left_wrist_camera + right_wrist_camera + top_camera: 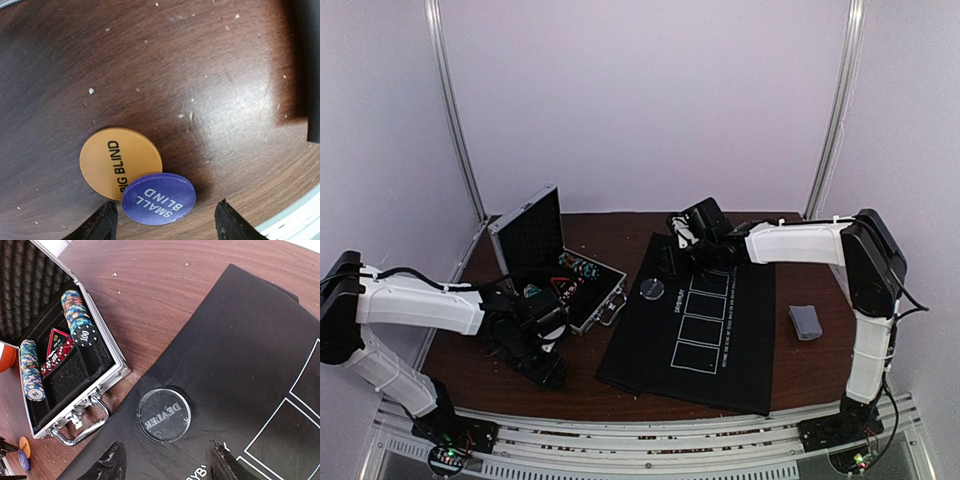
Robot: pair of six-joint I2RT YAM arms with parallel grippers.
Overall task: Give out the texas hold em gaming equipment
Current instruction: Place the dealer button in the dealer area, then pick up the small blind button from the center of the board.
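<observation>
While the left hand [165,221] gapes, purple disc [159,198] overlaps orange disc [112,160].

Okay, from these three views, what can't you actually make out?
Left wrist: the purple disc covers part of the orange disc, hiding some lettering.
Top: the cards are too small to count.
Right wrist: the frame edge cuts off the lid of the case; the chips are packed too tightly to count.

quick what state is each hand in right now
Left hand: open, holding nothing, over the purple small blind button.
Right hand: open, holding nothing, over the clear dealer button.
</observation>
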